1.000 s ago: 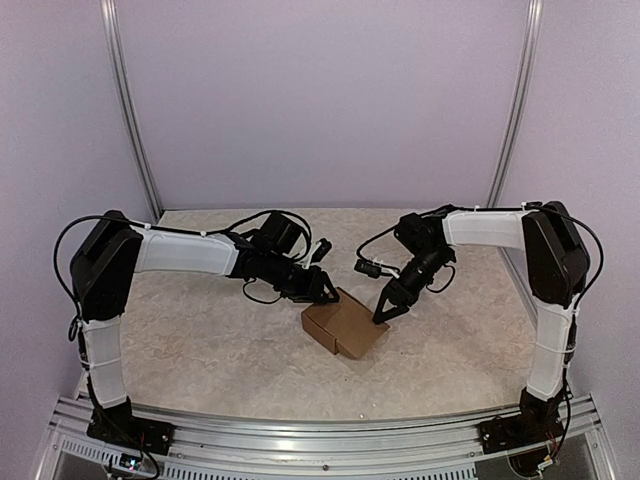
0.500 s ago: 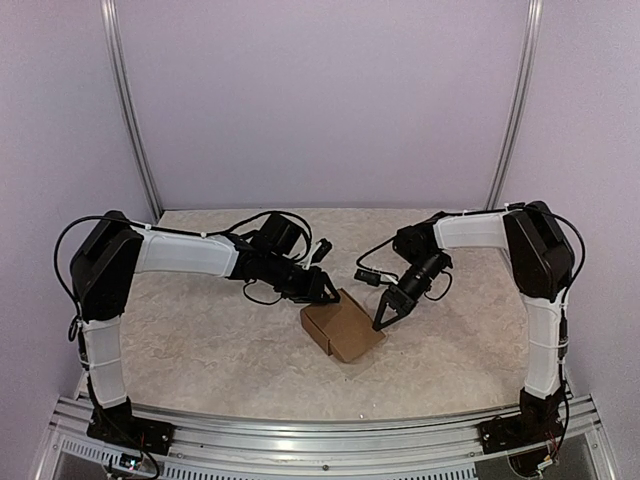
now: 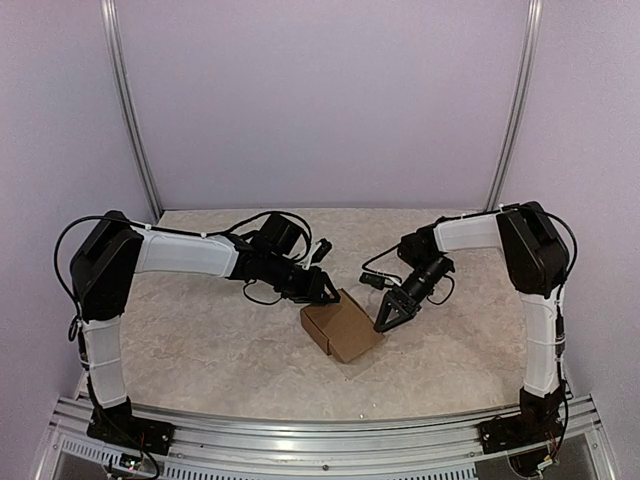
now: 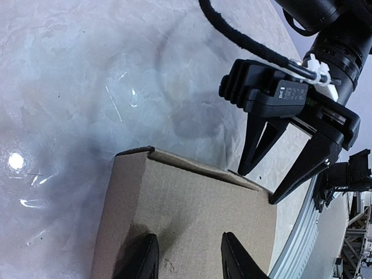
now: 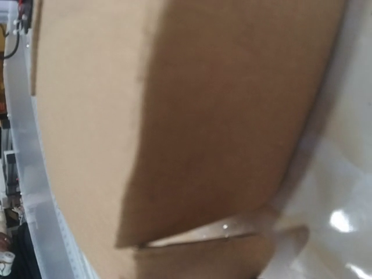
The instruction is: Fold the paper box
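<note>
a: overhead first. the paper box (image 3: pixel 343 328) sits on the counter (image 3: pixel 200 340), roughly midway between the two arms, standing as a squarish box and turned corner-on to the camera.
b: and both arms are down at it, the left at the far-left corner and the right at the right-hand side.
a: from up here i can't read the left fingers, they're just dark shapes against the cardboard.
b: the left wrist camera sorts that out. the left fingers (image 4: pixel 145 258) are spread, tips over the box's broad brown face, with bare cardboard showing between them. nothing is pinched.
a: pressing on it or just above it?
b: can't tell from that angle. but the same view catches the right fingers (image 4: pixel 256 142) from outside. they're spread in a v, both tips down at the box's far edge, with only counter in the gap.
a: so spread as well, gripping nothing.
b: yes. a black cable (image 4: pixel 244 43) also arcs across the top of that shot.
a: and the right wrist camera?
b: nearly all cardboard, very close and blurred, and its own fingers don't show. it does add a thin seam low on the box, where one panel edge stands slightly off the next. there's shiny counter on the right and a metal rail (image 5: pixel 23 174) on the left.
</note>
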`<move>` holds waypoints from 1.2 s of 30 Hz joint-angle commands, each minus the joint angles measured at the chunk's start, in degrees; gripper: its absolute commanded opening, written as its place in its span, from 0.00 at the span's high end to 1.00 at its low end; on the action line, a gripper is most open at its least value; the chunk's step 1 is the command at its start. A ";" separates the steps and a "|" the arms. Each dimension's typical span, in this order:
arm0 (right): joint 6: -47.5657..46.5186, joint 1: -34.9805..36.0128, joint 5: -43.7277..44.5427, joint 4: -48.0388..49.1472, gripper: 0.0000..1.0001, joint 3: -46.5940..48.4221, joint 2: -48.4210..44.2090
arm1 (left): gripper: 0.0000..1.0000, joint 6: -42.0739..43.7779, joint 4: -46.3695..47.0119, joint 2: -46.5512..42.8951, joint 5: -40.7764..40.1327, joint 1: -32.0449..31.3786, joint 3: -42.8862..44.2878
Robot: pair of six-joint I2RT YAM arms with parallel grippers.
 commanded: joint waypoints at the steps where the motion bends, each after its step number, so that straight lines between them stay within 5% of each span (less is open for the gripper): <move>1: 3.27 -0.25 1.81 3.22 0.54 -1.92 -2.87 | 0.64 -0.64 -3.81 1.93 -1.73 -0.24 -2.14; 12: -3.35 0.51 -11.32 -3.02 0.48 -0.08 0.84 | 0.64 -1.04 -3.32 2.93 -1.43 -0.29 -2.47; 22: -1.11 3.26 -7.29 -0.55 0.53 -1.99 -1.10 | 0.64 -1.46 -1.89 2.40 -1.52 -0.24 -4.10; 28: 2.08 3.53 -1.78 2.38 0.47 -3.78 -1.38 | 0.64 -1.81 -1.79 2.16 -1.51 -0.32 -3.99; 36: 1.83 4.00 -7.06 1.86 0.48 -4.15 -1.09 | 0.64 -2.06 -2.13 2.63 -1.58 -0.33 -3.23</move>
